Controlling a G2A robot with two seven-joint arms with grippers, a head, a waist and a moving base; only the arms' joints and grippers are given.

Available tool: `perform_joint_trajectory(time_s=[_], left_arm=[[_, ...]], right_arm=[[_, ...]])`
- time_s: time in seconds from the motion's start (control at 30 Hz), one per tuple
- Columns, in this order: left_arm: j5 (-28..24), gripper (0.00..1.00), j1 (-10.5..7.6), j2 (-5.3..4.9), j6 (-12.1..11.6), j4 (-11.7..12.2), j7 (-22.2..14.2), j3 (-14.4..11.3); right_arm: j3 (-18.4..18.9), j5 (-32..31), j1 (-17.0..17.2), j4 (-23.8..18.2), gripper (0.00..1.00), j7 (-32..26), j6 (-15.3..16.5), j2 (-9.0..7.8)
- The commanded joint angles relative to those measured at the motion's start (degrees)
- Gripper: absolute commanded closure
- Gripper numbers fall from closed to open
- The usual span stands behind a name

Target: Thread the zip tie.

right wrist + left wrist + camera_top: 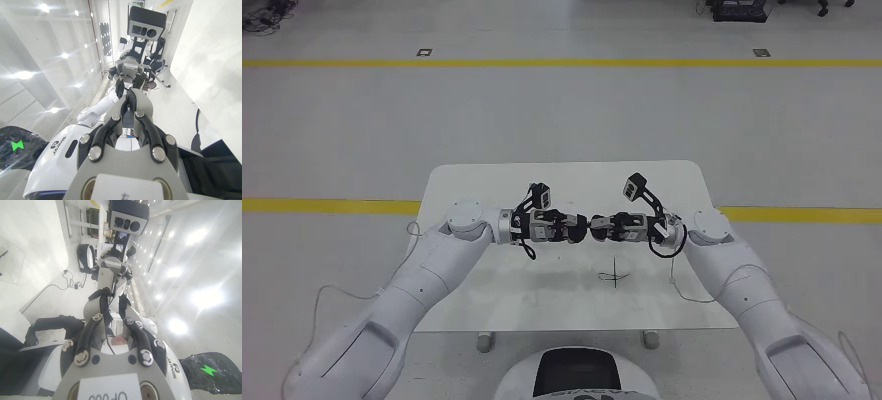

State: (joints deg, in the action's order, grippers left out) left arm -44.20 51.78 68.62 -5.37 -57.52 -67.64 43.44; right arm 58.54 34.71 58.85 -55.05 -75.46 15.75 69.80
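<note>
Table [462, 300] edges sat well away from both tips. I saw left gripper [581, 229] and right gripper [593, 229] meeting tip to tip, roughly level. Right was pinched shut; left's grip I couldn't tell.

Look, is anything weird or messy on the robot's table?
A thin black crossed piece lies loose on the white table, close to where the left gripper and right gripper meet tip to tip. It is too small to tell if it's a zip tie. Nothing looks spilled or broken.

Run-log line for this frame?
left gripper, right gripper: tip to tip above table | left grip unclear, right shut | thin black piece: on table
</note>
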Motion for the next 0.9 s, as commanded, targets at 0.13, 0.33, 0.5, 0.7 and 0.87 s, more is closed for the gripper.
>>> perform_joint_trajectory(time_s=[0.13, 0.33, 0.5, 0.7, 0.87], left_arm=[[0.16, 0.89, 0.00, 0.04, -0.03, 0.00, 0.04, 0.04], [0.34, 0.90, 0.02, 0.10, -0.22, 0.00, 0.44, 0.09], [0.62, 0.91, 0.04, 0.12, -0.45, -0.05, 0.76, 0.16], [1.26, 0.93, 0.18, 0.08, -0.58, -0.30, 1.57, 0.28], [1.55, 0.94, 0.40, 0.05, -0.62, -0.60, 1.87, 0.36]], right_arm=[[-0.25, -0.17, -0.31, 0.32, 1.00, -0.25, -0.30, 0.08], [-0.37, -0.20, -0.45, 0.51, 1.00, -0.28, -0.41, 0.13], [-0.41, -0.05, -0.43, 0.48, 1.00, -0.32, -0.39, 0.17], [-0.37, 0.03, -0.35, 0.45, 1.00, -0.15, -0.35, 0.19], [-0.29, 0.02, -0.24, 0.37, 1.00, 0.06, -0.28, 0.18]])
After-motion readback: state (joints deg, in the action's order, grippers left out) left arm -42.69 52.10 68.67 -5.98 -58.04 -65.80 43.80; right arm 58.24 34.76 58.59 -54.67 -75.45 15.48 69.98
